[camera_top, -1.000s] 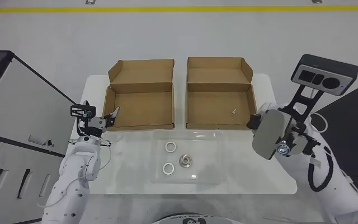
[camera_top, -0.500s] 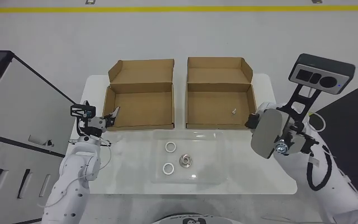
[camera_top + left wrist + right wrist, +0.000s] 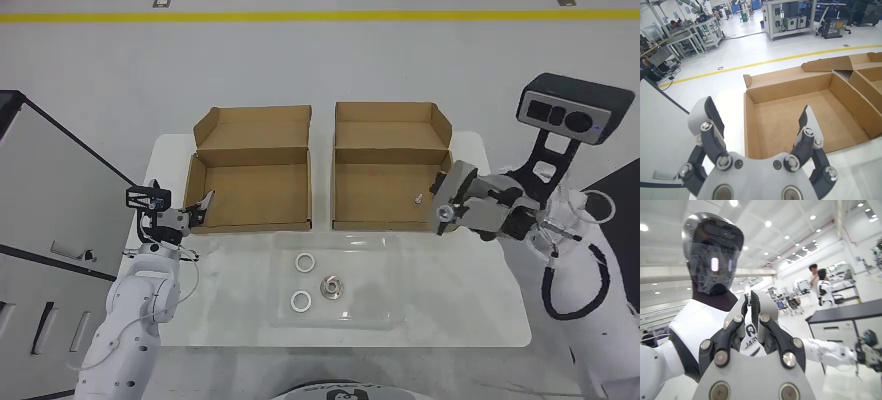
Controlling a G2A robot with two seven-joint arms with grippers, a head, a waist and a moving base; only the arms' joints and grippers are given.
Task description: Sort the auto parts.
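Observation:
A clear tray near the table's front holds two white rings and a metal bushing. Behind it stand two open cardboard boxes: the left box is bare inside, and the right box has a small screw in it. My left gripper hangs open just off the left box's outer wall. My right gripper is at the right box's right wall, turned up toward the robot's head and shut on a small threaded screw.
The white table has bare room right of the tray and along its left edge. A grey cabinet stands beside the table's left side. A yellow floor line runs behind.
The right arm has shifted a little beside the right box, and its gripper has turned slightly. The left arm has kept still.

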